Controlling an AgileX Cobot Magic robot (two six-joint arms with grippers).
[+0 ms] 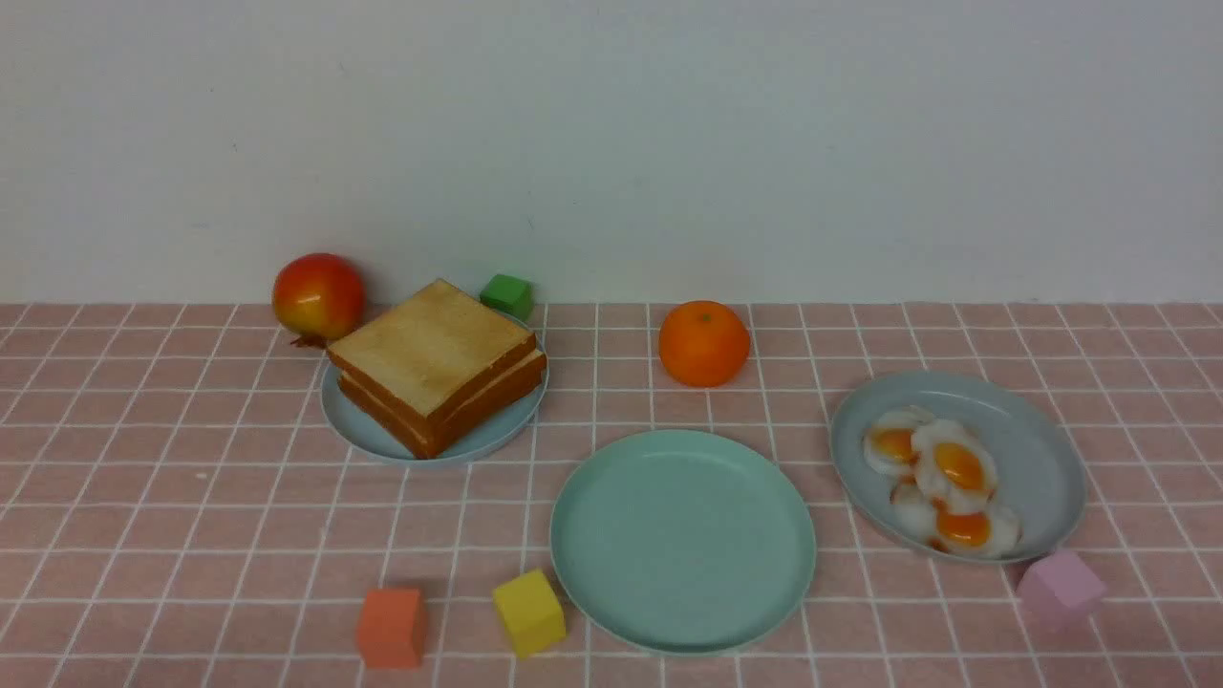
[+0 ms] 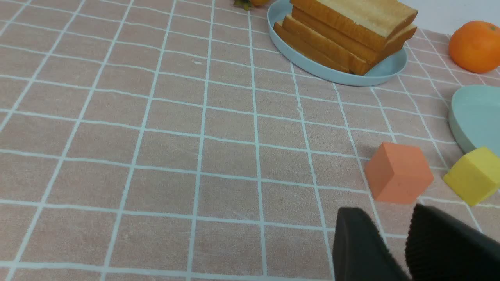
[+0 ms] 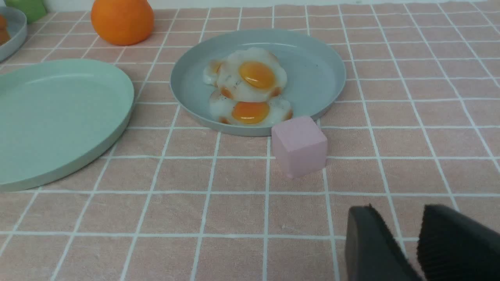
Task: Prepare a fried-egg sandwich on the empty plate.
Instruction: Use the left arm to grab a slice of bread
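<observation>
The empty plate [image 1: 683, 540] lay bare, so a base slice seemed the first job. The toast stack [image 1: 435, 358] sat on its toast plate [image 1: 355, 432], behind and left of the empty plate. The fried eggs [image 1: 955, 468] overlapped on the egg plate [image 1: 1037, 459], just to its right. The left gripper [image 2: 388, 212] and right gripper [image 3: 398, 212] both hung low with fingers apart, holding nothing. The left would best pinch only the skewed top slice across its crusts, then carry it clear of the yellow cube [image 1: 528, 612] beside the empty plate's near-left rim.
</observation>
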